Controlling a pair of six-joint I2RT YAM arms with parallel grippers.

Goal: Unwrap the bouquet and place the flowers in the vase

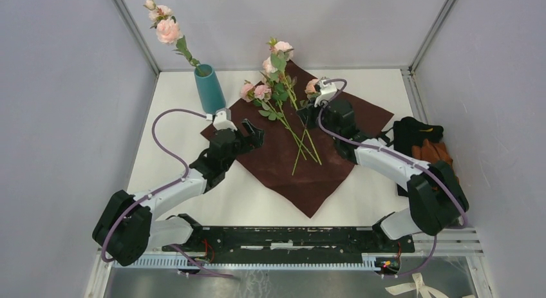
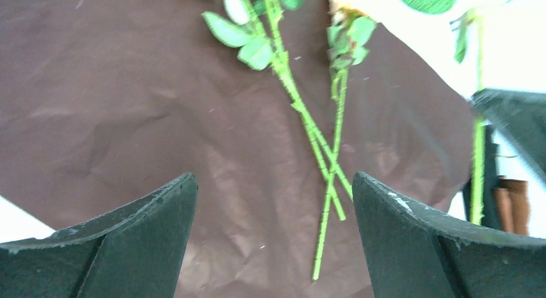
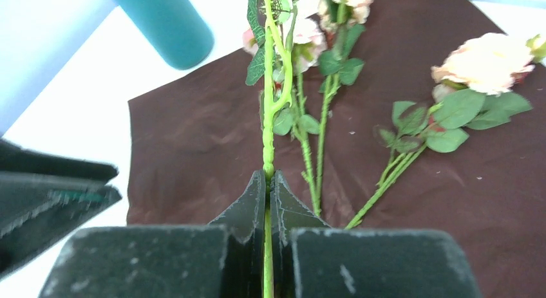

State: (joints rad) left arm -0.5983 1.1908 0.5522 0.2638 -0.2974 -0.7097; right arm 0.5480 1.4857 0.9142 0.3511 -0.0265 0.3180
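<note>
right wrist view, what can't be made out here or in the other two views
- Right wrist view: the held stem in the right claw leaves by the top edge, so its bloom is unseen. The vase mouth is cut off there too.
- Left wrist view: blurred, and the loose stems lose their heads at the top edge.
- Top view: the right arm covers part of the black-and-orange cloth pile.

The right fingers [image 3: 248, 208] pinch 1 green stem [image 3: 268, 130] above maroon paper [image 3: 193, 150].

vase [image 1: 209, 89] teal | paper [image 1: 309, 182] maroon | roses [image 1: 261, 91] pink | cloth [image 1: 425, 140] — seemingly black-orange
</note>
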